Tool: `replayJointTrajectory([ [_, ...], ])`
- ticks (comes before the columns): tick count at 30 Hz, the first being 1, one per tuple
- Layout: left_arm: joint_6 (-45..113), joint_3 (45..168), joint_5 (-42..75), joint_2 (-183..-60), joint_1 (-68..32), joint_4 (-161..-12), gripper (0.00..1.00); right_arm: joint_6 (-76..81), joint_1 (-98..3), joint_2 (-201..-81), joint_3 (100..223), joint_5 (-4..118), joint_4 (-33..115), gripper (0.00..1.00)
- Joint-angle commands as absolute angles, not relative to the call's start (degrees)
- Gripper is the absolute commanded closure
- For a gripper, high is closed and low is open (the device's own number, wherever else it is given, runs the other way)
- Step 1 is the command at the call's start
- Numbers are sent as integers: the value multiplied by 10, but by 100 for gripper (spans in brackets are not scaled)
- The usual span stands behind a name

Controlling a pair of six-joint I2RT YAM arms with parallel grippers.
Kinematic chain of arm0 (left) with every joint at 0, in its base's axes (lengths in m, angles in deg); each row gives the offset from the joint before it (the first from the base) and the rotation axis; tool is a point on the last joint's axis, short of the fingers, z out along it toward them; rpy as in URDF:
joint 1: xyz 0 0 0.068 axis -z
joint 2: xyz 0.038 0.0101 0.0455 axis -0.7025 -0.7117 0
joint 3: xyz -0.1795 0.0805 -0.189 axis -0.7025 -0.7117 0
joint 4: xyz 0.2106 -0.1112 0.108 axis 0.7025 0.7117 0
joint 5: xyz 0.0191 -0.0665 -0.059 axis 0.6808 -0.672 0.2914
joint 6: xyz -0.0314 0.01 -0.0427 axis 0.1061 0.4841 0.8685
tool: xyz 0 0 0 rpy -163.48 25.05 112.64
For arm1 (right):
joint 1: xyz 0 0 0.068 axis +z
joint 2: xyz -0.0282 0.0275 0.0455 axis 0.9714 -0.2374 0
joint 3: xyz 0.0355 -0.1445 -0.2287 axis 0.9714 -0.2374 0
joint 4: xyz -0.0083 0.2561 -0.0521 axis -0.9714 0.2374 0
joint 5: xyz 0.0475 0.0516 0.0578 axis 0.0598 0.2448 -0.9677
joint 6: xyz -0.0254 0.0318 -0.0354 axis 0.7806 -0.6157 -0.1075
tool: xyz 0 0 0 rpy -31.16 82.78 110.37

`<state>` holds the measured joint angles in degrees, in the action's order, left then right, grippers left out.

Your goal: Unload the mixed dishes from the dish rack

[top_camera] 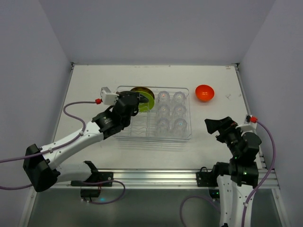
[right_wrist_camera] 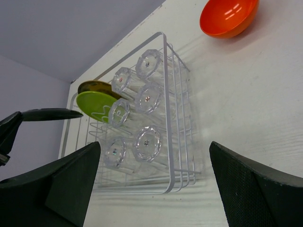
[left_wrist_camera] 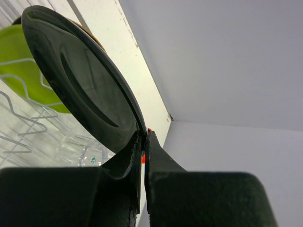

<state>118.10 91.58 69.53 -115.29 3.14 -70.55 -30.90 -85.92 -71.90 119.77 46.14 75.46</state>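
Black plate [left_wrist_camera: 90, 90] is hanging over the dish rack's [top_camera: 137, 131] left half, its rim pinched tight in the left gripper [left_wrist_camera: 144, 137]. Lime-green plate [top_camera: 147, 102] and olive plate [top_camera: 141, 90] are standing on edge in that half, and six glass cups [top_camera: 164, 111] are filling the right half. An orange bowl [top_camera: 205, 92] is lying outside, right of the rack. The right gripper [top_camera: 218, 125] is hovering off the rack's near right corner, jaws spread wide, gripping nothing.

Glossy black plate [left_wrist_camera: 85, 90]; clear glass cups [right_wrist_camera: 147, 98]; shiny orange bowl [right_wrist_camera: 228, 18].
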Motion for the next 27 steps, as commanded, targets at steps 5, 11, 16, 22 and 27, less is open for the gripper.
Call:
replayJointTrajectory([
  [5,891,954,755,-1085,41,-733,100,-285,-859,-763,1241,423,732,1],
  [11,674,979,675,-1052,43,-737,100,-282,-859,-795,1250,379,717,1],
  [16,531,1068,638,-1102,49,-623,100,-294,-853,-872,1255,256,669,1],
  [22,408,1136,549,-1137,63,-526,100,-280,-787,-944,1320,260,687,1],
  [27,343,1151,584,-1181,127,-455,100,-288,-729,-961,1360,320,682,1],
])
